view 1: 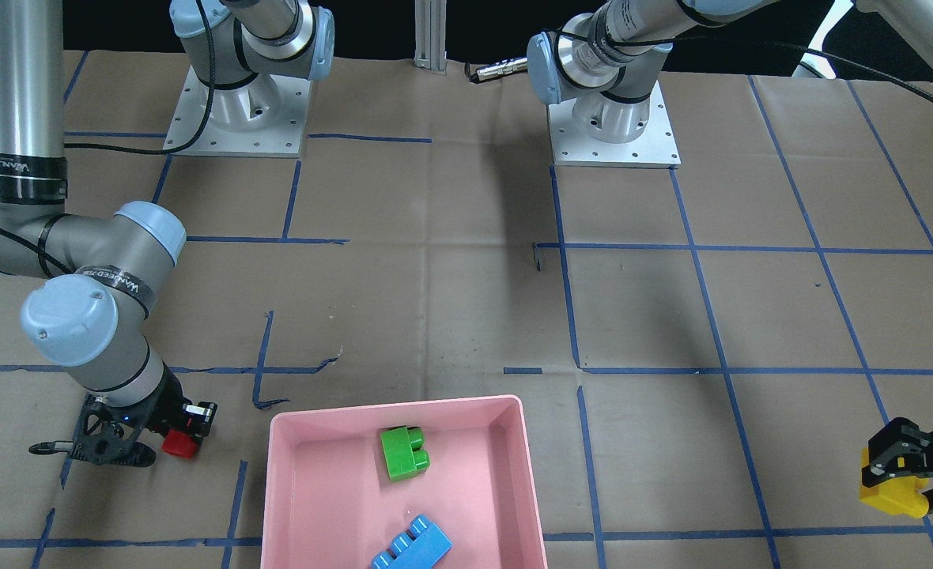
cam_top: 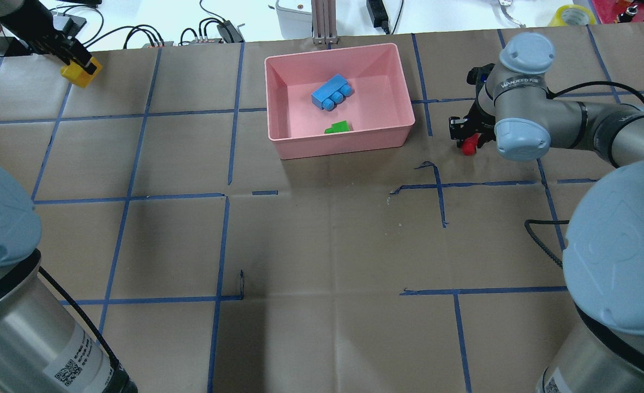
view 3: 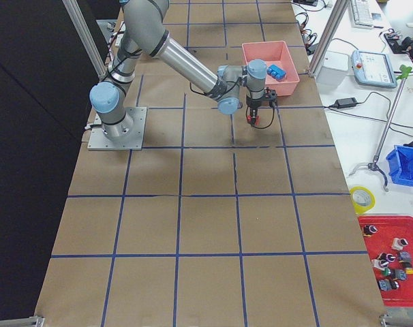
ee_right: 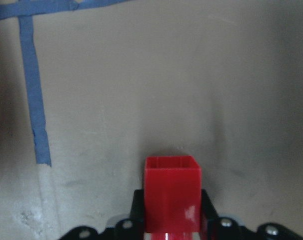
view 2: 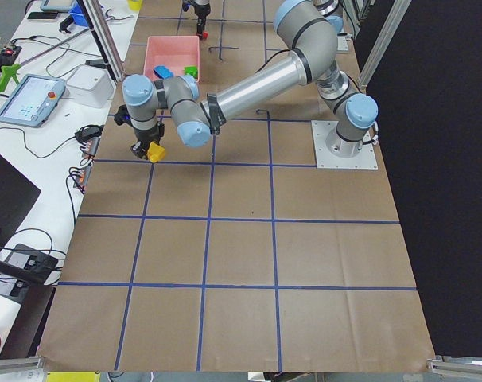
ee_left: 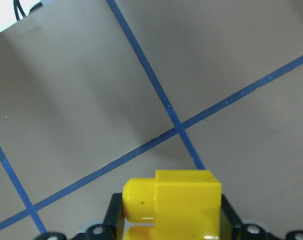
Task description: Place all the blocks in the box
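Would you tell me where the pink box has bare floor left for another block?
In the overhead view, the box floor is bare between its left wall and the blue block, and between the green block and its right wall. The middle is crowded.

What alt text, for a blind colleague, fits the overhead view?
A pink box holds the blue block and green block. The left pincer grips the yellow block far left; right pincer grips the red block right of the box.

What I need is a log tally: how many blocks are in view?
4. Green block and blue block lie in the box; left gripper holds the yellow block, right gripper the red block. None seems hidden.
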### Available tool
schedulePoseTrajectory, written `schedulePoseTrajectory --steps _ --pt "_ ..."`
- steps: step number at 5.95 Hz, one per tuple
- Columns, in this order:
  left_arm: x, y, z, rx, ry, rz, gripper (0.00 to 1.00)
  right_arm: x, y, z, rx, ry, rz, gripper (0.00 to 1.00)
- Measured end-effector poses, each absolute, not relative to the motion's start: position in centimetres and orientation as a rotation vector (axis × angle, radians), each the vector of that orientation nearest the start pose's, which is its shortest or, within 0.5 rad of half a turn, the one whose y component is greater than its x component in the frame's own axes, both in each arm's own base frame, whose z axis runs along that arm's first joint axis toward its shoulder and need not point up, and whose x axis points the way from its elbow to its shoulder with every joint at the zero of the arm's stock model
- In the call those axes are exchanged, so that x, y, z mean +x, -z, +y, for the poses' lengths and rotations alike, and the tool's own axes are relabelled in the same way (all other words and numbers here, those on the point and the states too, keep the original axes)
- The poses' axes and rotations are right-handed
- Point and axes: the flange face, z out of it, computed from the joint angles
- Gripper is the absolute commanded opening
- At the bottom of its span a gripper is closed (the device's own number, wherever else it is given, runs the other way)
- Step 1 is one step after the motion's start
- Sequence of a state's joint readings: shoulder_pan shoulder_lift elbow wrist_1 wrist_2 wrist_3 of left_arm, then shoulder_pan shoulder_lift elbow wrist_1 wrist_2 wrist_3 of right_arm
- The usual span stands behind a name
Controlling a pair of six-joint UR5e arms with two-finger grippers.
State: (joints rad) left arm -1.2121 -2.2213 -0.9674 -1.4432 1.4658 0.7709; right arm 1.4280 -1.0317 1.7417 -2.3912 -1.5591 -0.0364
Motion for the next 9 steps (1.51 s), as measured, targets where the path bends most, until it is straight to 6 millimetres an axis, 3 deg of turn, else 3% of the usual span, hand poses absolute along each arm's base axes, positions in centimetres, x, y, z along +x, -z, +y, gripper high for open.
schedulePoseTrajectory --steps 2,4,5,6,7,8,9 --pt "2.1 -41.8 -78.0 0.374 0.199 3.187 0.00 4.4 -20.5 -64.3 0.134 0.200 3.135 0.02" --pt "-11.7 -41.8 -79.8 0.071 0.225 3.242 0.00 4.4 -28.2 -66.6 0.066 0.177 3.139 0.02" --pt "-18.2 -40.4 -80.4 -0.050 0.218 3.260 0.00 5.5 -32.8 -68.2 0.036 0.159 3.109 0.03" --pt "-23.1 -37.6 -80.7 -0.111 0.187 3.265 0.00 8.0 -36.1 -69.4 -0.006 0.169 3.042 0.04" --pt "-26.6 -34.1 -81.0 -0.138 0.161 3.262 0.16 11.3 -37.1 -70.1 -0.041 0.174 2.958 0.04" --pt "-28.7 -31.4 -81.2 -0.163 0.157 3.259 0.84 15.0 -36.3 -70.6 -0.063 0.160 2.852 0.06" --pt "-29.5 -30.0 -81.2 -0.174 0.154 3.258 0.99 18.0 -34.8 -71.1 -0.089 0.162 2.761 0.49"
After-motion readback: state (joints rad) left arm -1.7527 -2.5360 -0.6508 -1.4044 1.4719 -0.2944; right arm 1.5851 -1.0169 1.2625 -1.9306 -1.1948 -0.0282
